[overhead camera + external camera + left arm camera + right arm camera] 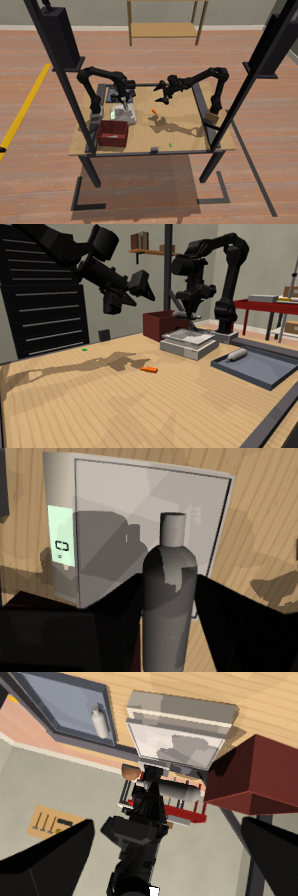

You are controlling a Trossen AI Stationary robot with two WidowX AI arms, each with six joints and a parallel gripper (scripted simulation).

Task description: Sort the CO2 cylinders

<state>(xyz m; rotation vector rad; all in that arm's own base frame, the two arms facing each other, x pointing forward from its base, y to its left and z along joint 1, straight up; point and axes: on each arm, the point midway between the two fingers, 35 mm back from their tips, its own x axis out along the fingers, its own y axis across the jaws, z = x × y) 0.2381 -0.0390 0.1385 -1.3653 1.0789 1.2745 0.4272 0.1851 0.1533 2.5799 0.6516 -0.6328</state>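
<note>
My left gripper (124,101) (190,315) (168,580) is shut on a dark grey CO2 cylinder (125,105) (181,315) (169,613) (177,791), held level above the scale (123,115) (179,348) (115,488), not touching it. No stamp shows on it. The scale display (61,543) shows a 0. A light grey cylinder (237,354) (100,723) lies on the tray (272,370) (55,702). The scrap bin (112,142) (151,326) (272,767) holds a pale object (112,136), partly hidden. My right gripper (155,95) (145,302) is open and empty, high above the table.
An orange piece (154,111) (151,370) lies mid-table, right of the scale in the top view. A small green piece (170,145) (84,349) lies near the table edge. The bin's tall walls stand close beside the scale, opposite the tray.
</note>
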